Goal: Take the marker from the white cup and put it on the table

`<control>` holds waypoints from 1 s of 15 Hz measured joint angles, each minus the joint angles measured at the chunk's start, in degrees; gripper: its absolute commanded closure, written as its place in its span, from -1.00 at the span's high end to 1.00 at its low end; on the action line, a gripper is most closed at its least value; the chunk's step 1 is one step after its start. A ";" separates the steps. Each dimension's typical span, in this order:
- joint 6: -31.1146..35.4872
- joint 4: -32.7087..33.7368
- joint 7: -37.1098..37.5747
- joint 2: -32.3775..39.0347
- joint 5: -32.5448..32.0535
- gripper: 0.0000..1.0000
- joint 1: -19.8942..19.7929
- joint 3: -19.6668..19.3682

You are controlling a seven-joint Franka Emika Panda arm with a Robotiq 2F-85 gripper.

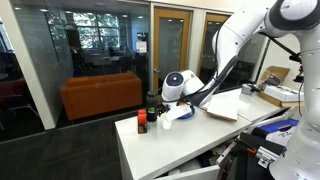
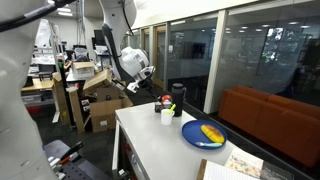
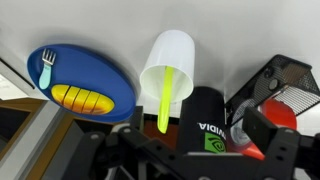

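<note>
One relation decides the coming move. In the wrist view, the slim yellow-green marker (image 3: 165, 98) lies straight ahead of the hand (image 3: 185, 152), above it in the frame and slightly left of the midline between the dark fingers (image 3: 262, 140). The marker stands in the small plain white cup (image 3: 170, 62) at upper centre. Its free end pokes out over the rim toward the bottom of the frame, so its long axis runs nearly top to bottom, roughly along the hand's line of approach.

The hand is released, with its fingers spread wide and nothing between them. In an exterior view the hand (image 2: 140, 68) hangs up and to the left of the cup (image 2: 167, 116), well apart from it. The reach looks not yet made, and the fingers would likely need to close across the exposed end, left to right in the frame.

Just right of the cup on the plain white worktop (image 3: 100, 30) stands a dark cylindrical bottle (image 3: 205, 115). It bears "NVIDIA" in pale letters beside a green logo. No other writing can be read. A round blue plate (image 3: 100, 65) with yellow food sits at the left, and a red-orange container (image 3: 290, 108) at the lower right.
</note>
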 measured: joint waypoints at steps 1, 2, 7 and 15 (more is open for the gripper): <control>0.33 1.18 0.00 1.22 0.61 1.00 4.13 -4.18; 0.66 2.13 0.01 2.21 1.35 1.00 7.79 -7.86; 2.92 4.26 0.01 3.54 4.63 1.00 17.00 -17.81; 3.38 4.82 0.01 3.18 5.87 1.00 19.06 -19.95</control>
